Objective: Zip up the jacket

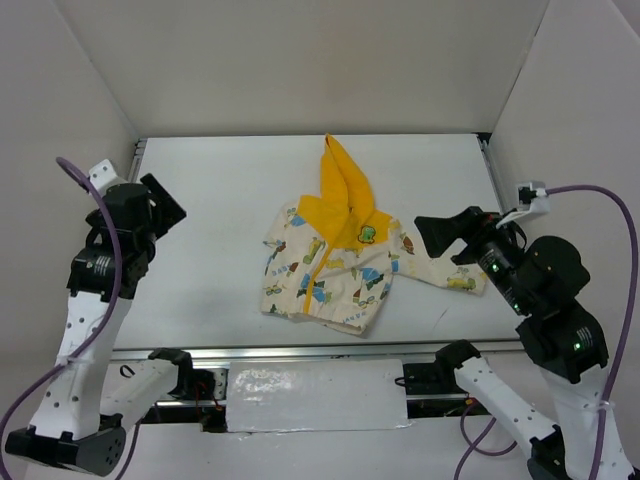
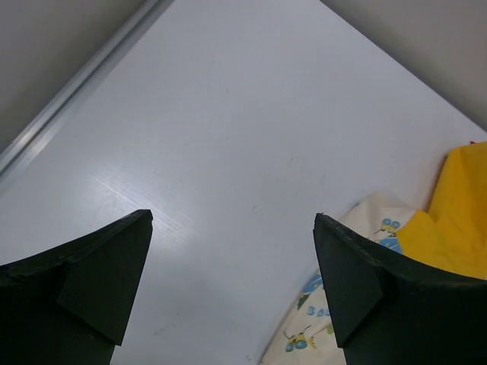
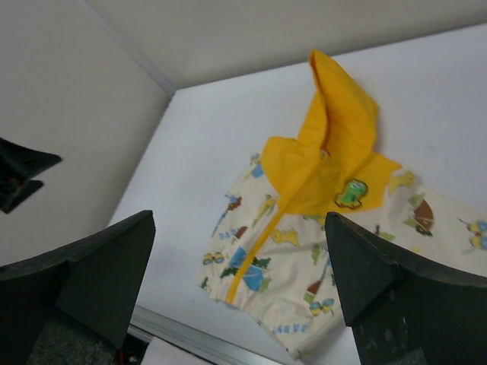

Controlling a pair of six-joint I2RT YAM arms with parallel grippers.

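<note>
Since both the left gripper [image 1: 163, 205] and the right gripper [image 1: 440, 238] stand wide and empty, I check the closure first. The jacket [image 1: 335, 280] lies flat mid-table [image 1: 200, 290], hood away. Its zipper strip [image 3: 257, 249] looks joined, but the slider is too small to tell. The sleeve [image 1: 455, 278] near the right gripper could snag.

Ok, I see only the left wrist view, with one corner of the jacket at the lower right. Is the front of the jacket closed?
Observer: In the right wrist view the yellow zipper strip of the jacket runs unbroken from collar to hem. I see no gap between the front halves.
Operator: And where is the right gripper?
Observer: The right gripper hangs open near the sleeve on its own side, with nothing between its fingers.
</note>
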